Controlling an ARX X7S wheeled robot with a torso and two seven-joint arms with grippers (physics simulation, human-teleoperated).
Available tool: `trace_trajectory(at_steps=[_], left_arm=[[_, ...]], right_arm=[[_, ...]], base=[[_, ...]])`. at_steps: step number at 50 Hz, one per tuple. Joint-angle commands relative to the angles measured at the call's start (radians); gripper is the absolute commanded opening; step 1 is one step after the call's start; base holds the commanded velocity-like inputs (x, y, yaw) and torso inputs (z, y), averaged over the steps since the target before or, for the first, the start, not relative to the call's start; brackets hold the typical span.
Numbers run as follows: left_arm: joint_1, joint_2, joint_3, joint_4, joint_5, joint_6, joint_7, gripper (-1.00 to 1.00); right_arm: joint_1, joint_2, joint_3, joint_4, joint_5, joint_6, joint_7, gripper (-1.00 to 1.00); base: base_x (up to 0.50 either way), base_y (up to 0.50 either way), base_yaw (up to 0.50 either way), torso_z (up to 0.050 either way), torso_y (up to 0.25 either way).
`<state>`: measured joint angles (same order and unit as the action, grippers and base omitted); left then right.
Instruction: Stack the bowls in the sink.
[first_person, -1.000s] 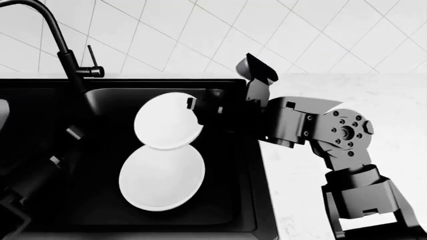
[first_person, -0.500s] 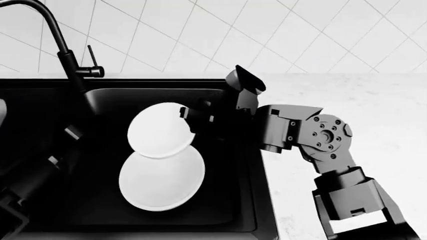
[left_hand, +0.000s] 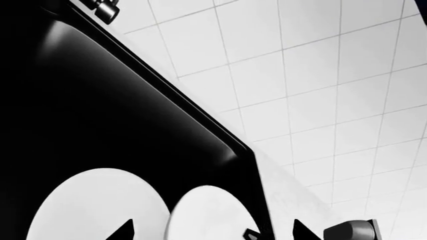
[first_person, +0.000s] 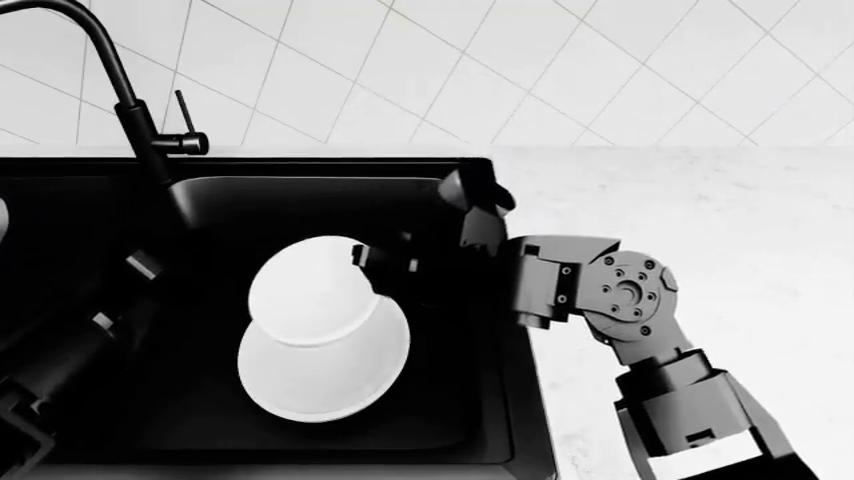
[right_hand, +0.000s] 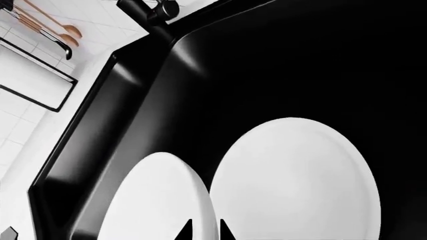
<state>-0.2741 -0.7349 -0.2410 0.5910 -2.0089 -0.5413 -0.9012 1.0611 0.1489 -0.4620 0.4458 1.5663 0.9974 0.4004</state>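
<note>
The black sink (first_person: 470, 400) holds two white bowls. The wide one (first_person: 324, 375) lies on the basin floor. The smaller bowl (first_person: 304, 290) hangs tilted above it, overlapping its far part, with my right gripper (first_person: 370, 258) shut on its right rim. In the right wrist view the fingertips (right_hand: 225, 231) straddle the small bowl's (right_hand: 153, 200) rim, and the wide bowl (right_hand: 300, 180) lies beyond. My left gripper (left_hand: 213, 232) stands open at the sink's left, holding nothing; past it I see the small bowl (left_hand: 210, 212) and the wide bowl (left_hand: 93, 210).
A tall black faucet (first_person: 130, 115) rises at the sink's back left. White speckled counter (first_person: 721, 210) runs to the right, with a tiled wall (first_person: 534, 70) behind. A rack with wooden spoons (right_hand: 47, 25) hangs on the wall.
My right gripper has carried the small bowl toward the front of the sink and slightly left. It now overlaps the wide bowl much more. The left arm has barely moved.
</note>
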Motion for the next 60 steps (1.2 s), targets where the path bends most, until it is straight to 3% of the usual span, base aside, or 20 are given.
trace_trajectory(at_steps=[1,60], left_arm=[[0.003,-0.002,0.0,0.002,0.0,0.002,-0.003,1.0],[0.006,-0.002,0.02,0.008,-0.002,0.012,-0.02,1.0]], right_arm=[[-0.003,-0.01,-0.013,0.019,-0.003,-0.014,-0.041,-1.0],[0.086,-0.104,-0.171,0.387,-0.148,-0.149,-0.354,-1.0]], base=[[0.0,0.0,0.0,0.0,0.0],[0.0,0.0,0.0,0.0,0.0]])
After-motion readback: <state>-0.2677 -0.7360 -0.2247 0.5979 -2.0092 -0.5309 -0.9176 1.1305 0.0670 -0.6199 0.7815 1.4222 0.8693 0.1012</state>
